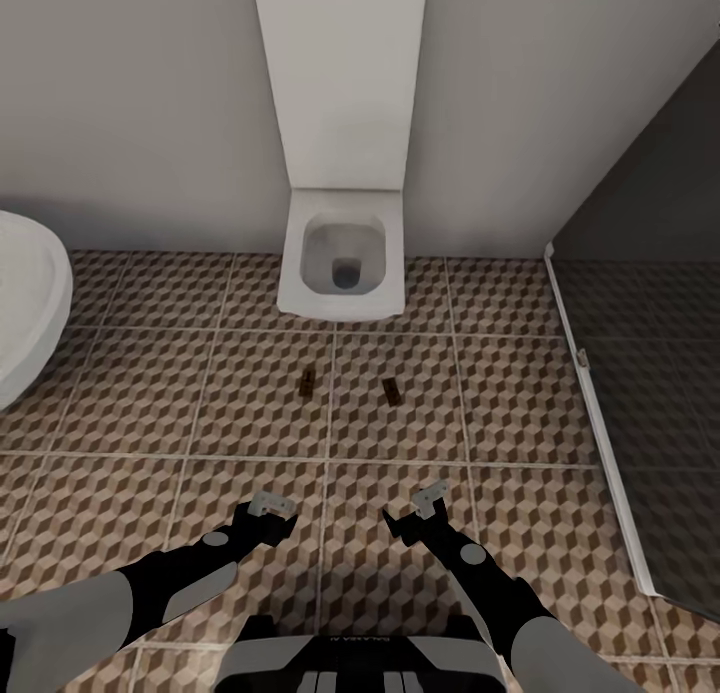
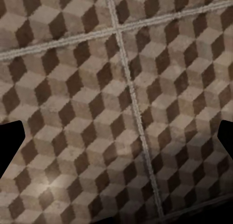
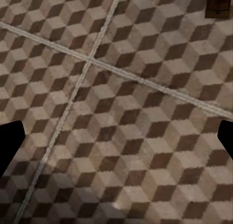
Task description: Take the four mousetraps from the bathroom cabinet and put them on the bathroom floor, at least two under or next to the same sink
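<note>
Two mousetraps, small and brownish, lie flat on the patterned bathroom floor (image 1: 150, 403) in front of the toilet: one (image 1: 308, 382) to the left, the other (image 1: 393, 392) to the right. My left gripper (image 1: 273, 509) hangs open and empty over bare tiles (image 2: 116, 88), nearer to me than the left trap. Open and empty too, my right gripper (image 1: 421, 514) hovers nearer than the right trap. A trap's edge (image 3: 218, 3) peeks in at a corner of the right wrist view. The cabinet is out of view; the sink shows in part at the left.
A square white toilet (image 1: 343, 258) stands against the back wall with its tall white cistern panel (image 1: 340, 73). An oval white sink (image 1: 20, 303) curves in at the left. A dark glass shower screen (image 1: 650, 373) with a white frame closes the right side.
</note>
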Motion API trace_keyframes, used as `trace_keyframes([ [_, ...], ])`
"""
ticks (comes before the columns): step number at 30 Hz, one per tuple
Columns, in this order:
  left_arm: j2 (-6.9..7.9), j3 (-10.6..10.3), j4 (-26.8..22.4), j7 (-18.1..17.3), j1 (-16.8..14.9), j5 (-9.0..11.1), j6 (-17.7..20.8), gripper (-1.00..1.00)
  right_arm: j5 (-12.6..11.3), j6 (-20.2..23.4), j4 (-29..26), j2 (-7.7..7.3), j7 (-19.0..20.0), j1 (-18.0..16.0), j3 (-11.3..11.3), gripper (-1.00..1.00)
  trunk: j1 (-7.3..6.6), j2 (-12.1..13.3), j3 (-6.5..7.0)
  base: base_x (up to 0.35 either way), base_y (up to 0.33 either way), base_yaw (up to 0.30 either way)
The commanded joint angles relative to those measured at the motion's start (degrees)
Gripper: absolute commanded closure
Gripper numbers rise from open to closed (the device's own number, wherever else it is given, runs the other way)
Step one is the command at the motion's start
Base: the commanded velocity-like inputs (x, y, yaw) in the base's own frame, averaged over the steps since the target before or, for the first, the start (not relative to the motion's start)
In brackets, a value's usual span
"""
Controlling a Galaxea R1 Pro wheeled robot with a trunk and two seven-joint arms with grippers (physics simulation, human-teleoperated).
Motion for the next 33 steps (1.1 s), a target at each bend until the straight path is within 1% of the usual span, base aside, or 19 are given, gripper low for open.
trace_keyframes([
  [1,0.05,-0.48,-0.14,0.41,-0.10,0.58,-0.38,-1.00,0.56,-0.21,0.03,0.01,0.04,-0.02,-0.11,-1.00,-0.22,0.40,0.16,0.000,0.000,0.000],
  [13,-0.02,-0.48,-0.03,0.40,-0.10,0.58,-0.38,-1.00,0.54,-0.21,0.06,0.01,0.03,-0.02,-0.11,-1.00,-2.86,5.21,2.31,0.000,0.000,0.000],
  [20,-0.74,-0.48,0.80,0.40,-0.10,0.58,-0.38,-1.00,0.56,-0.21,0.38,0.01,0.02,-0.02,-0.11,-1.00,-4.40,8.02,3.57,0.000,0.000,0.000],
  [33,-1.11,-0.51,0.92,0.38,-0.10,0.58,-0.38,-1.00,0.56,-0.21,0.47,0.01,0.02,-0.02,-0.14,-1.00,-7.25,13.23,5.90,0.000,0.000,0.000],
])
